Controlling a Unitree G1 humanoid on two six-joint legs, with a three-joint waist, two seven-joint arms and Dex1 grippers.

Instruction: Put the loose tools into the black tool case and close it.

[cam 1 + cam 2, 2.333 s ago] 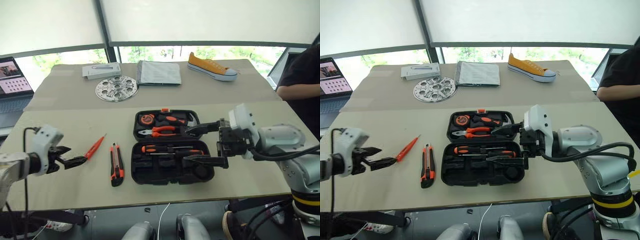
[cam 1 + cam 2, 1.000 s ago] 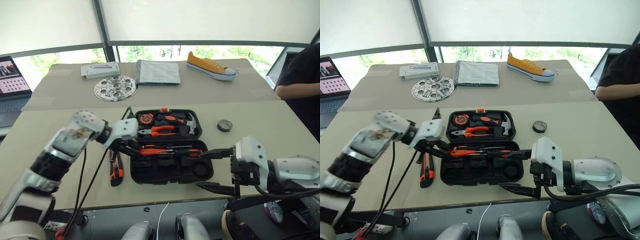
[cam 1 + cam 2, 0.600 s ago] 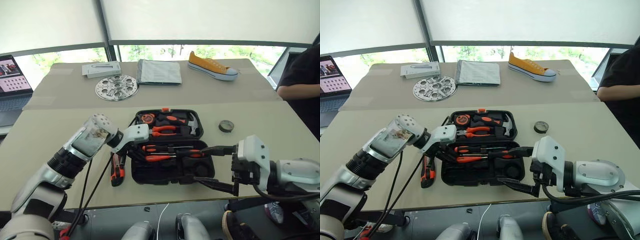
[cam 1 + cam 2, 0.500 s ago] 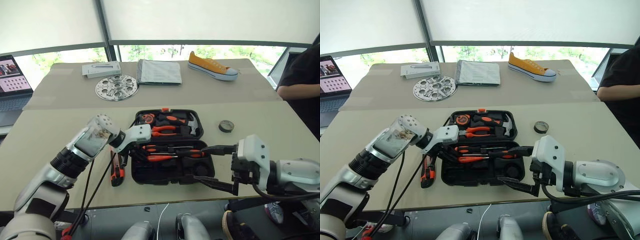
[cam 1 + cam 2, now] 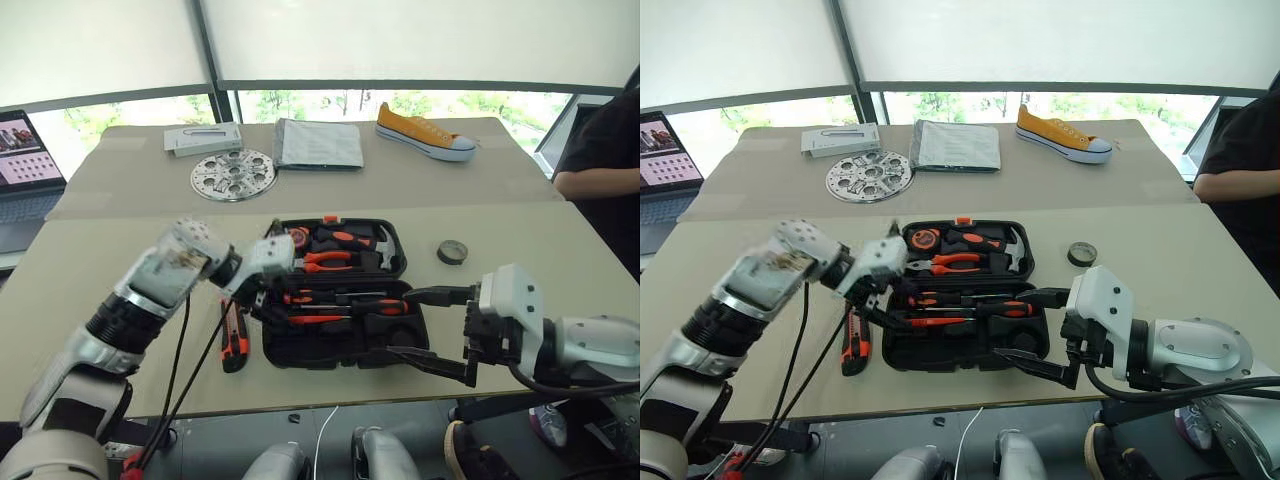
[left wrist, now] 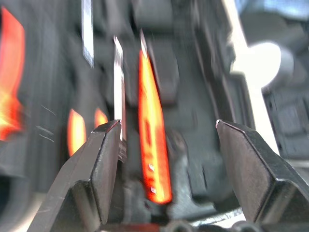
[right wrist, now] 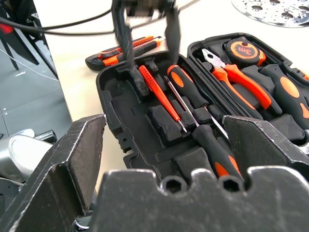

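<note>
The black tool case [image 5: 340, 320] is seen lying open on the table [image 5: 120, 340], lid back, near the front edge. Over its left end the left gripper [image 7: 145, 36] is held, fingers spread apart and nothing caught between them. Just beneath it, the thin orange tester screwdriver [image 7: 159, 94] is found resting in the case's front tray, released; in the left wrist view its orange shaft [image 6: 152, 140] is framed between the two parted fingers [image 6: 99, 174] without being touched. The two long screwdrivers with black-orange handles [image 5: 350, 298] are seen lying just beside it in the same tray.

The orange-black utility knife [image 5: 233, 335] is left on the table, just beside the case's left wall. The small dark tape roll [image 5: 452, 251] sits apart, to the case's right.

At the case's right front corner the right gripper [image 5: 435, 330] is held wide open, empty.
</note>
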